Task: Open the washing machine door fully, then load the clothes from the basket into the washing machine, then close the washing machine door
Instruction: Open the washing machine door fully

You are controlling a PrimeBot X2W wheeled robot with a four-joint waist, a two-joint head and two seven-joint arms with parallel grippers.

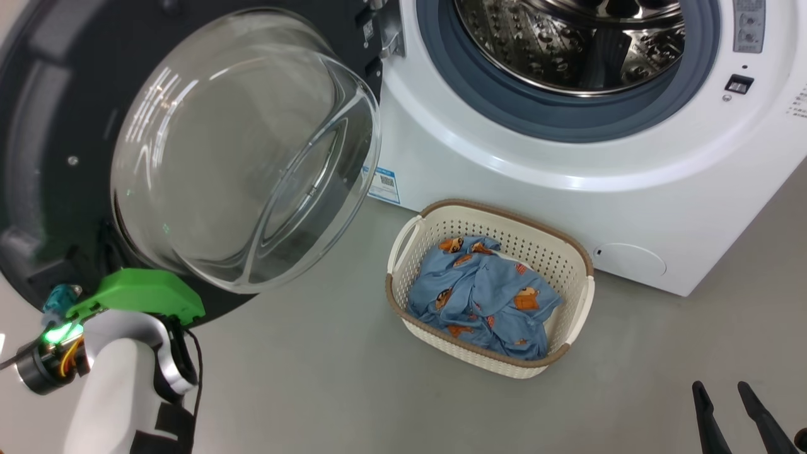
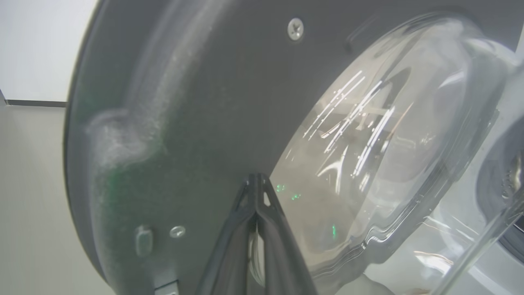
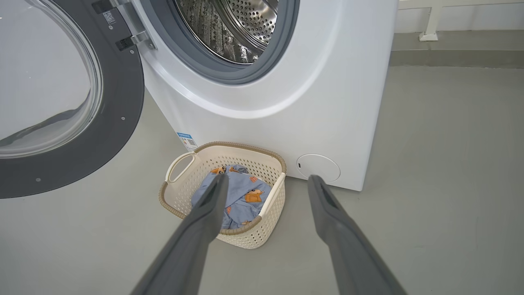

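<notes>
Washing machine door (image 1: 50, 126) stands open at left: matte dark inner face, bulging clear glass bowl (image 1: 246, 151), glossy with streaked reflections. My left gripper (image 2: 257, 182) pinched closed, nothing between fingers, tips at door's inner face by bowl's edge; contact I can't confirm. White boxy washing machine (image 1: 504, 183), perforated steel drum (image 1: 567, 44), grey-blue rubber gasket (image 1: 460, 75). Perforated cream basket (image 1: 570, 252) on grey floor (image 1: 315, 378) just before machine, crumpled blue clothes (image 1: 485, 290) inside. My right gripper (image 3: 268, 182) spread wide, empty, to right of basket, well apart.
</notes>
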